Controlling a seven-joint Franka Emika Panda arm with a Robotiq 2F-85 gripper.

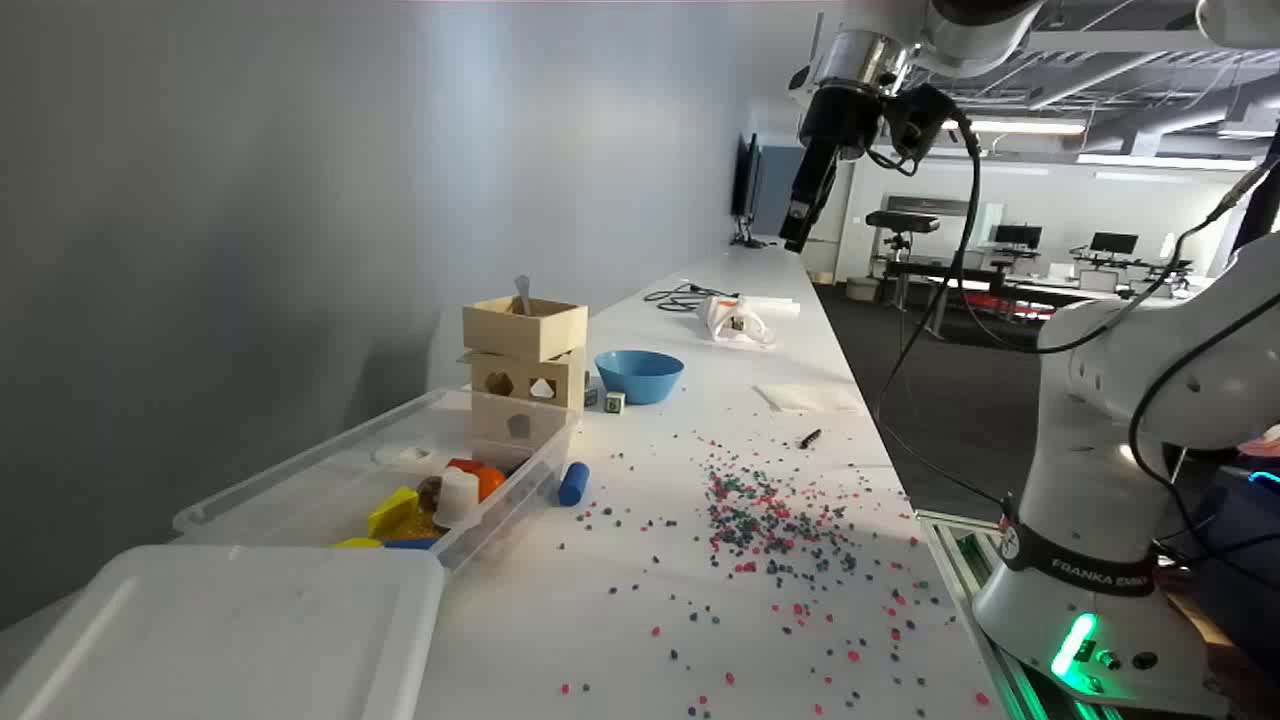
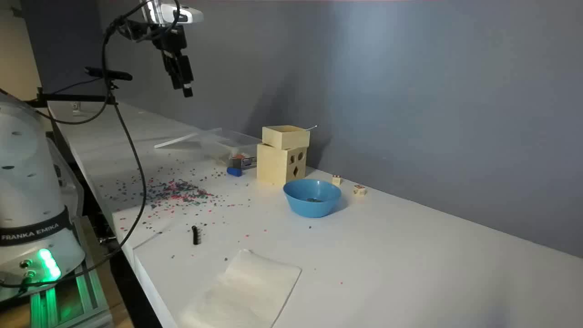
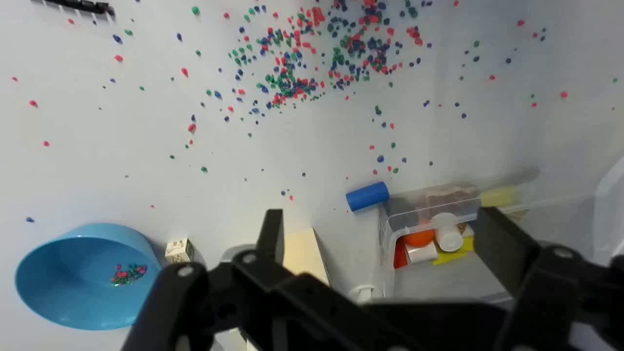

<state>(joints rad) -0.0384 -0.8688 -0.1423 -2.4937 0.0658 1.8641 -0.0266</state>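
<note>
Gripper (image 3: 385, 239) at full spread, nothing held — only some coloured pellets (image 3: 127, 274) in blue bowl (image 3: 61, 278), left in wrist view — most loose farther across white table (image 3: 312, 146).

Blue bowl (image 1: 640, 385): one is standing. Blue cylinder (image 3: 367, 196): one is lying. Clear bin (image 1: 515, 508): counting one. White lid (image 1: 260, 630): counting one. Wooden boxes (image 2: 272, 166): two are standing. Small cubes (image 2: 360, 190): two are showing. Black toothed strip (image 2: 196, 235): one is lying. Pale sheet (image 2: 248, 289): one is lying. Robot arm (image 1: 1075, 470): one is standing. Coloured bits (image 3: 292, 90): am seeing very many, exact number is escaping me; colours among them are making three. Pieces (image 3: 447, 234) inside bin are overlapping, so am not giving sure number.
</note>
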